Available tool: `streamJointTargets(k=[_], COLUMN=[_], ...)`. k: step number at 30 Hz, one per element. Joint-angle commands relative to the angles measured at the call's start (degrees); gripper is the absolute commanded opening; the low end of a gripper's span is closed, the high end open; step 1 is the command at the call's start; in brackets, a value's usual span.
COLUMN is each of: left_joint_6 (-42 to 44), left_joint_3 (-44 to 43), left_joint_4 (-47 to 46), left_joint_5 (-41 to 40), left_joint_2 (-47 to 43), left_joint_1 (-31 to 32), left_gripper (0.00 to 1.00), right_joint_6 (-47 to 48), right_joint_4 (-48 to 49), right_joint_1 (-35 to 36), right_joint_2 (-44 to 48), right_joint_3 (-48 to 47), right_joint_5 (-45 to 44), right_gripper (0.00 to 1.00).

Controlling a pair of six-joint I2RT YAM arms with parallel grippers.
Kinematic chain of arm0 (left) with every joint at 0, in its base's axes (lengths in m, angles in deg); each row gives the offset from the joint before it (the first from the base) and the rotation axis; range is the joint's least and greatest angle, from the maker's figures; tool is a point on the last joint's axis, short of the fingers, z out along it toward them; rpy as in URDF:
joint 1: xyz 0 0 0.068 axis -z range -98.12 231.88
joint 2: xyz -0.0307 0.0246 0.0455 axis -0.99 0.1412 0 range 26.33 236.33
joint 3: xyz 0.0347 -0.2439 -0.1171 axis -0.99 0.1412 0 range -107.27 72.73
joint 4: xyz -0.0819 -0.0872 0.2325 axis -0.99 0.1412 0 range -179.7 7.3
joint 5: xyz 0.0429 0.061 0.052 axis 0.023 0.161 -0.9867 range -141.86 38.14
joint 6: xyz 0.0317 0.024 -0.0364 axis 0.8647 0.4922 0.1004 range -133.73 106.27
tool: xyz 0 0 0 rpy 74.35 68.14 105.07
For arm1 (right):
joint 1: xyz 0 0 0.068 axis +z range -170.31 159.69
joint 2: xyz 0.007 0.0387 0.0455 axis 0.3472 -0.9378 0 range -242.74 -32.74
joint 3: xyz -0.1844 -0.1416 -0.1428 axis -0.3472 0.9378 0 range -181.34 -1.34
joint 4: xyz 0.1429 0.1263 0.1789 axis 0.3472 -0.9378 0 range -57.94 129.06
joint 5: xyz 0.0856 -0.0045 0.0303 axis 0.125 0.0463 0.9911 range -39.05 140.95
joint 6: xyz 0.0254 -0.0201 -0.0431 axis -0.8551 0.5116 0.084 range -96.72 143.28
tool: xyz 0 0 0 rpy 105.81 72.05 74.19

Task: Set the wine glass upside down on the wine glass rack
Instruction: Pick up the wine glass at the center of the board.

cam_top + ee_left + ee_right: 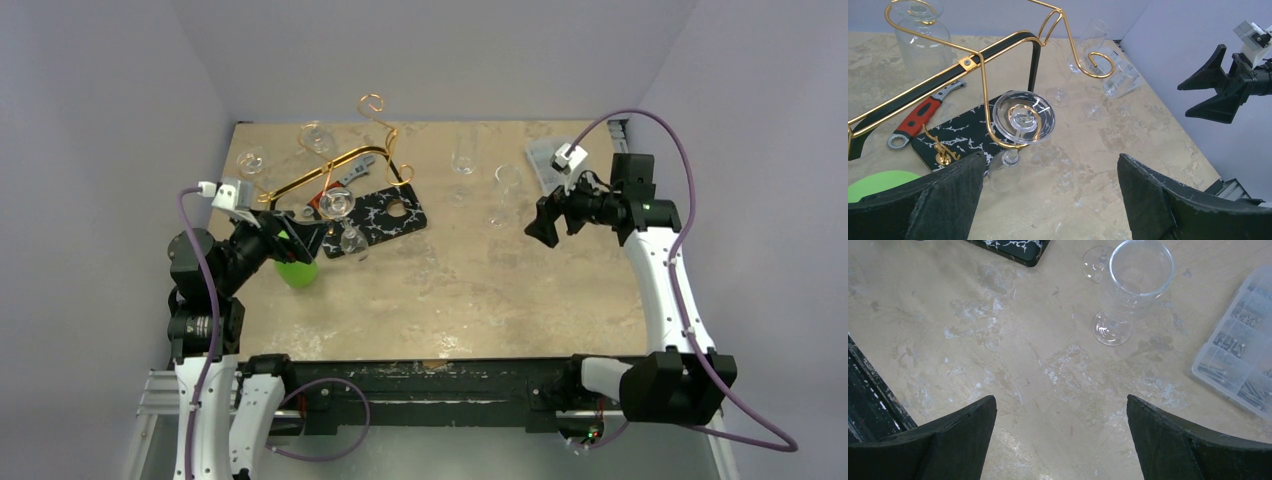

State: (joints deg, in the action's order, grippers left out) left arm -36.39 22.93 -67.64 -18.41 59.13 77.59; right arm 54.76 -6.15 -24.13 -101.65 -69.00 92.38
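Observation:
The wine glass [1024, 119] hangs upside down in a curled loop of the gold wine glass rack [968, 62]. Its round foot rests on the loop and its bowl [998, 175] hangs below. From above, the glass [340, 205] is at the rack's [345, 160] near end. My left gripper [1051, 159] is open and holds nothing; the bowl is just beyond its left finger, not touching. In the top view that gripper [305, 235] is left of the glass. My right gripper [1061, 400] is open over bare table, far right [545, 222].
A black white-veined board [390, 215] lies under the rack, with a red-handled wrench [918, 117] and a green disc [297, 272] nearby. Other glasses stand upright [505, 190] [463, 150] [250, 160]. A clear parts box [1243, 345] is at the back right.

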Motion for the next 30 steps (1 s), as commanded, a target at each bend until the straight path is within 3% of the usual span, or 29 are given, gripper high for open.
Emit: streamJointTargets(k=[1,30], left_joint_6=[1.5,1.2], left_joint_3=[0.2,0.4], left_joint_4=[-1.6,-1.6], left_joint_5=[0.9,0.9], left_joint_2=[-0.5,-0.3], left_joint_1=[0.4,0.5], left_gripper=[1.00,1.00], right_joint_6=[-0.2,4.1], right_joint_4=[-0.4,-3.9], right_joint_1=[-0.1,0.0], right_joint_2=[-1.2,-5.0], right_joint_3=[-3.6,-7.7], right_joint_5=[-1.0,-4.0], right_gripper=[0.99,0.99])
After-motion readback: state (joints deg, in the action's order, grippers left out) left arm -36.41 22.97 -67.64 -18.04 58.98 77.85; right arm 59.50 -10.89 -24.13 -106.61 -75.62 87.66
